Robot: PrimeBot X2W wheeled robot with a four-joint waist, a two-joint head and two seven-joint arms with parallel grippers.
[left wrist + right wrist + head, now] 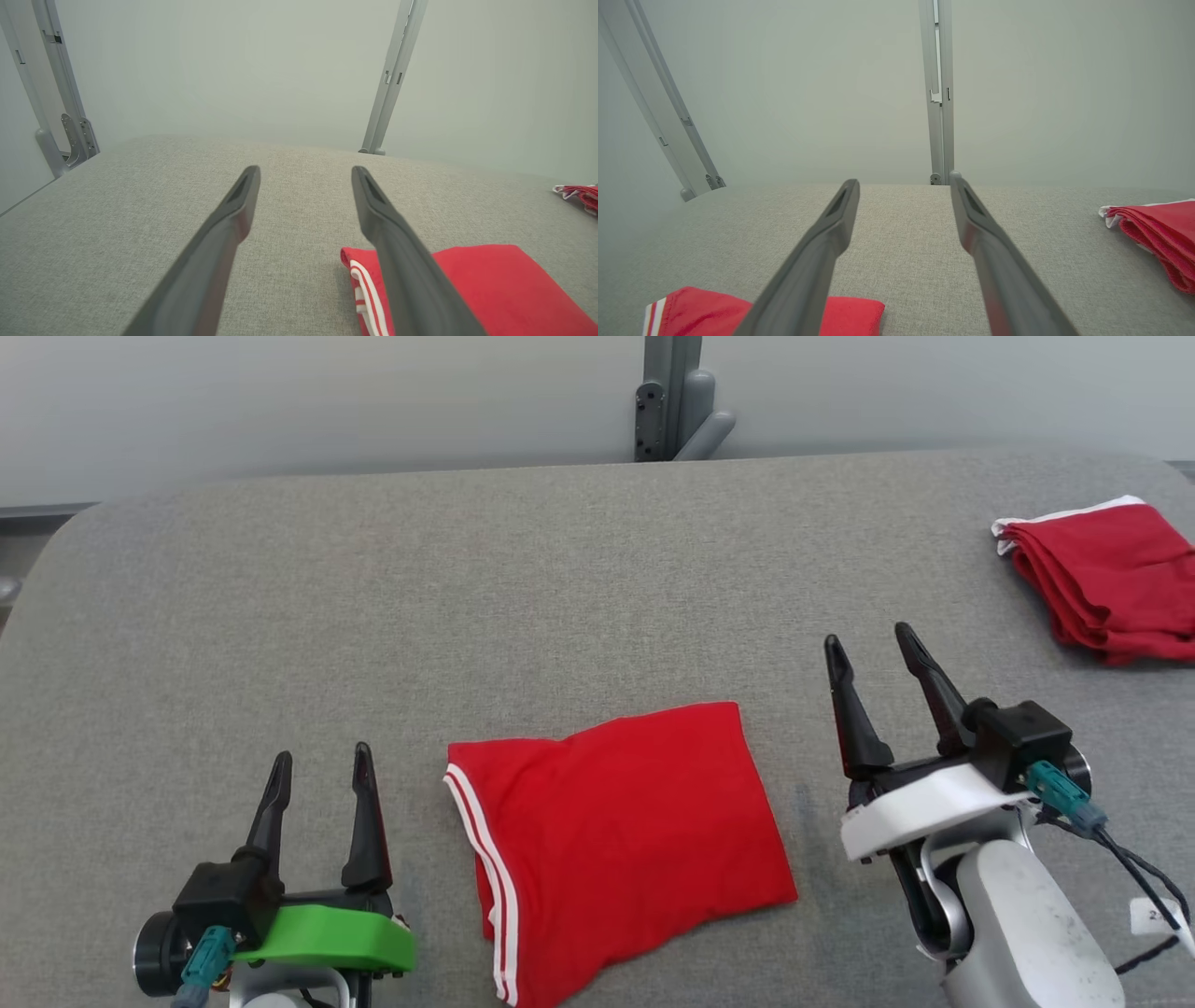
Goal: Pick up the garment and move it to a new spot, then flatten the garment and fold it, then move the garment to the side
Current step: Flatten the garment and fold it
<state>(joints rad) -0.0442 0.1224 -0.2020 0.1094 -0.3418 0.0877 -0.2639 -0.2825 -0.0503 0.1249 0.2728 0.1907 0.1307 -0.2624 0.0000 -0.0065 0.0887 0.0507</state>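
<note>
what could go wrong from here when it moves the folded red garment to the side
The folded red garment with white stripes lies loose between the open left gripper and right gripper. Pinching one edge may lift only the top layer and undo the fold. Dragging it over the grey fabric tabletop could bunch it. Another folded red pile with white trim sits at the far right, so placing the garment there risks overlapping it.
</note>
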